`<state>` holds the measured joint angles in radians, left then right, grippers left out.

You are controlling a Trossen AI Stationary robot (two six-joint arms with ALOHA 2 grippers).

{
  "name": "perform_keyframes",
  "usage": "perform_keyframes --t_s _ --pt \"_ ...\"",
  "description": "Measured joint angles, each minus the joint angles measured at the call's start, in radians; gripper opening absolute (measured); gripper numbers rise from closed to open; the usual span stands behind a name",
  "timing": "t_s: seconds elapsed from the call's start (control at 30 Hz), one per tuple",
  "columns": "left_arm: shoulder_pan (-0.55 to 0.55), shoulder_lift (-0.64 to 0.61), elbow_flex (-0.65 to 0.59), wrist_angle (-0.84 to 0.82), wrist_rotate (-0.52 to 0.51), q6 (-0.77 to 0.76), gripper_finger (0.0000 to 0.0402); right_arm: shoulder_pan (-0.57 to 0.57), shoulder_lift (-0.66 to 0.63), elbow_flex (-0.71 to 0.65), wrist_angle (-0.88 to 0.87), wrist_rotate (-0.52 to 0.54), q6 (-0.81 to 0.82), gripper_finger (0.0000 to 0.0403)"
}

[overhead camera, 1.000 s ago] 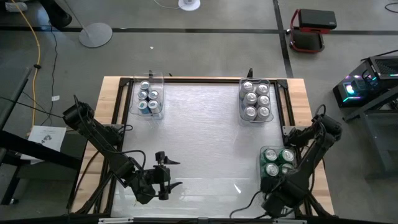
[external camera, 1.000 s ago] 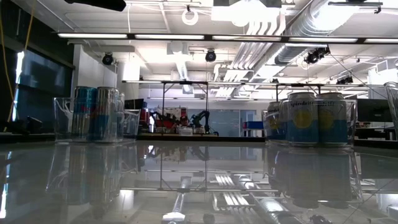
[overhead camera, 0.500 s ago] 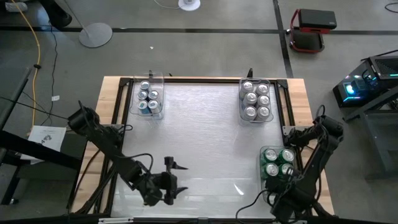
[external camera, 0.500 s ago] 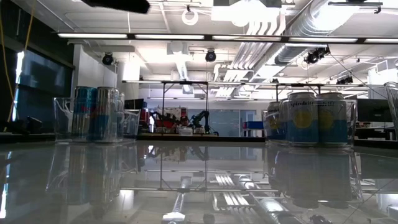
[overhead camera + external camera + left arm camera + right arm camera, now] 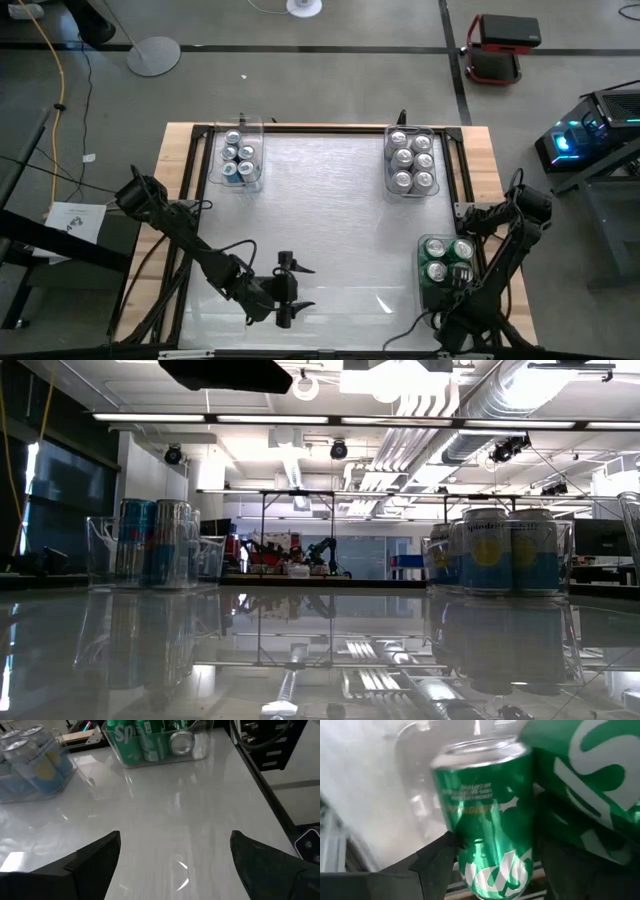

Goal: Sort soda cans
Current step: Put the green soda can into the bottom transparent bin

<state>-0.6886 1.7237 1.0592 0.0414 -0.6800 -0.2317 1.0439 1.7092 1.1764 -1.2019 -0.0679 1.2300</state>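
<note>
Green soda cans [image 5: 448, 261] stand in a clear bin [image 5: 424, 262] at the near right. My right gripper [image 5: 456, 284] points down into that bin. In its wrist view its open fingers stand on either side of one green can [image 5: 487, 815], which seems tipped on its side. That can's silver top [image 5: 181, 742] faces my left gripper. My left gripper [image 5: 303, 288] hangs open over bare table near the front edge, with nothing between its fingers [image 5: 175, 865]. My right gripper comes at the green can from above, with one finger [image 5: 437, 862] along each long side. The can reaches down between the fingers out of the picture. I cannot tell whether either finger touches it.
A clear bin of blue cans [image 5: 240, 158] stands at the far left and a bin of pale blue-and-yellow cans [image 5: 411, 160] at the far right. Both also show in the low view, the blue cans [image 5: 150, 545] and the pale ones [image 5: 510, 550]. The glossy middle of the table [image 5: 320, 220] lies between them.
My left gripper has gone toward the table's right edge along the near side, sinking a little and staying open. My right gripper has come down toward the green cans in their bin.
</note>
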Motion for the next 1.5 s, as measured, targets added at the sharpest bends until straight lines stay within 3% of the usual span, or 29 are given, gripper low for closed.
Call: perform_keyframes --t_s 0.3,0.63,0.93,1.5 --pt "0.023 0.0 0.0 0.011 0.037 0.0 0.0353 0.04 -0.005 -0.052 0.073 0.062 0.01 0.0268" --pt "0.027 0.0 0.0 0.01 0.071 -0.003 0.0353 0.002 0.001 -0.054 0.054 -0.033 0.075 0.0269" --pt "0.027 0.0 0.0 0.009 0.074 -0.049 0.0353 0.002 0.001 -0.053 0.076 0.013 0.059 0.0328" --pt "0.027 0.0 0.0 0.01 0.075 -0.073 0.0353 0.032 -0.001 -0.053 0.073 0.094 -0.145 0.0342"
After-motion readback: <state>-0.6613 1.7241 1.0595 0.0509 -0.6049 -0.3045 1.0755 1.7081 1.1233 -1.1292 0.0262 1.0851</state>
